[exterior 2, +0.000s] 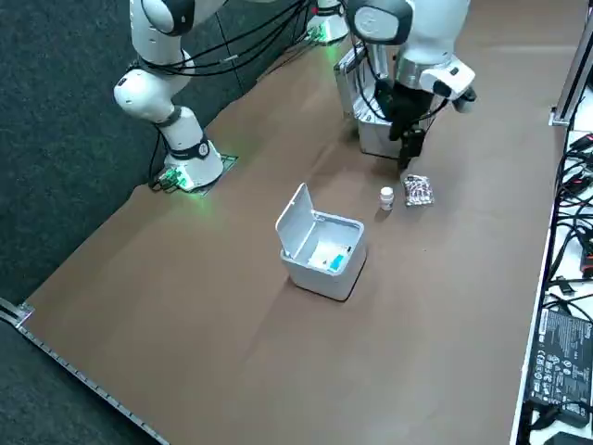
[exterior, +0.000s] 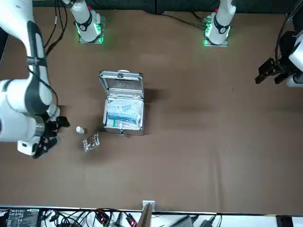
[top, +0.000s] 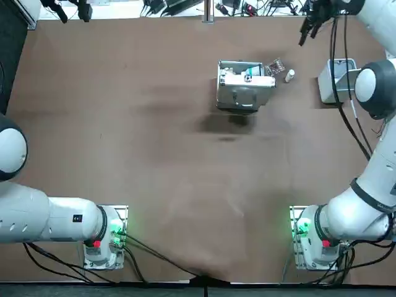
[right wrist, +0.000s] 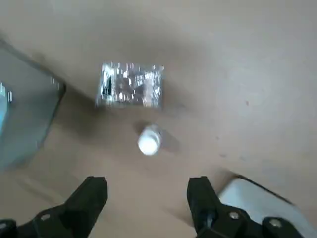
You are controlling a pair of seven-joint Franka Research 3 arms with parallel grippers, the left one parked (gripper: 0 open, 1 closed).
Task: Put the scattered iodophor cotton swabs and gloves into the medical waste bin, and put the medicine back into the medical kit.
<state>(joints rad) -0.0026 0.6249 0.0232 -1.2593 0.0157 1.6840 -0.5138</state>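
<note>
A small white medicine bottle [right wrist: 149,140] stands on the brown table beside a silvery blister pack [right wrist: 131,85]. Both lie between the open metal medical kit [top: 244,83] and the white waste bin [exterior 2: 320,246], whose lid is up and which holds something blue. My right gripper [right wrist: 146,198] hovers above the table near the bottle, open, with nothing between its fingers. From overhead the bottle [top: 289,75] and the pack [top: 275,66] sit just right of the kit, with the gripper [top: 309,28] further back. No loose swabs or gloves show on the table.
The bin [top: 337,79] stands near the table's right edge, partly under my right arm. Cables and equipment lie beyond the far edge. The kit's raised lid [exterior: 121,80] faces the arm bases.
</note>
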